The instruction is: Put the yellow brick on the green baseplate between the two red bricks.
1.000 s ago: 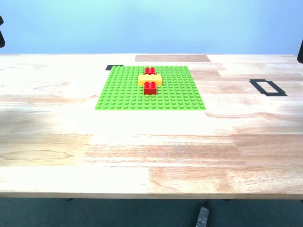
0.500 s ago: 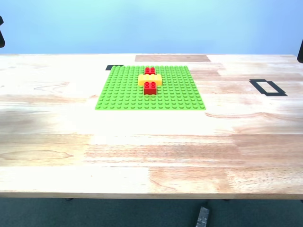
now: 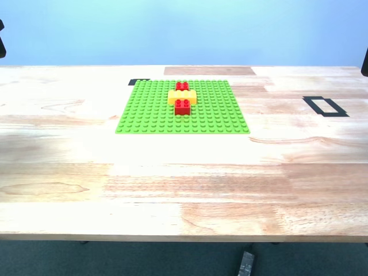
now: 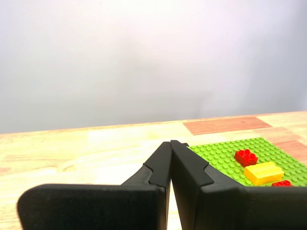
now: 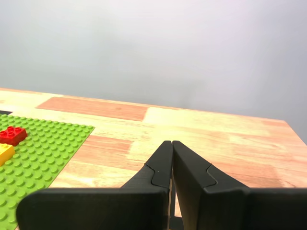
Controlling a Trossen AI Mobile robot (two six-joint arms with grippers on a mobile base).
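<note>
The yellow brick (image 3: 182, 96) already sits on the green baseplate (image 3: 149, 112), lying crosswise with one red brick (image 3: 181, 86) touching its far side and the other red brick (image 3: 183, 106) touching its near side, so the placing looks done from where I stand. Both arms are pulled well away to the edges of the desk (image 3: 184, 190). The first pincer (image 4: 170, 143) has its jaws pressed together at the tips with nothing between them, and the second pincer (image 5: 171, 143) is the same, closed and empty. The first wrist view looks across the plate at the bricks from one side, the second from the other. What is left, I'd judge, is simply to hold both arms clear and not sweep back over the plate, since a stray nudge could knock the row out of line.
</note>
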